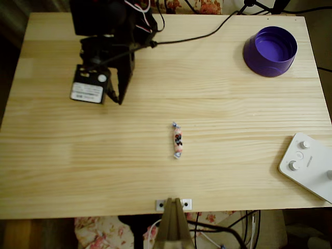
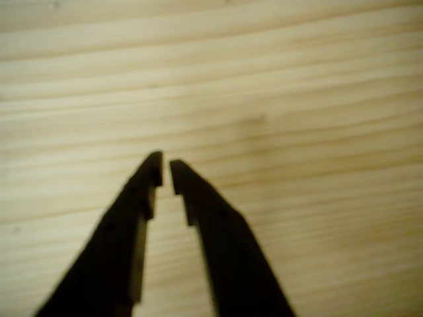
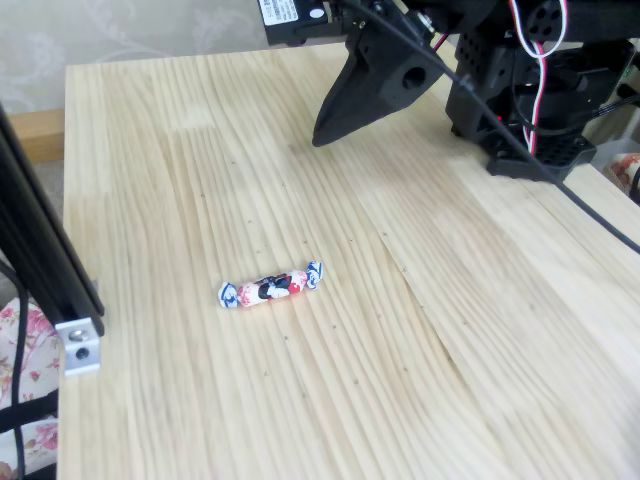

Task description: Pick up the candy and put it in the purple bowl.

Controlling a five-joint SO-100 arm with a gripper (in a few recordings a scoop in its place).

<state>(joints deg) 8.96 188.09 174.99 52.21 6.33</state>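
Overhead, far left: black claw hanging near the table top edge, tips drawn nearly together with only a slit between, gripping nothing, bare wood beneath in the wrist view. Centre: candy lying flat, lengthwise up-and-down, well apart from the claw. Upper right: purple bowl, upright. Lower right edge: white box with knobs.

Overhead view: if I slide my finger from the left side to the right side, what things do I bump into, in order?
The gripper on the black arm → the candy in the middle → the purple bowl up top → the white box with knobs at the right edge.
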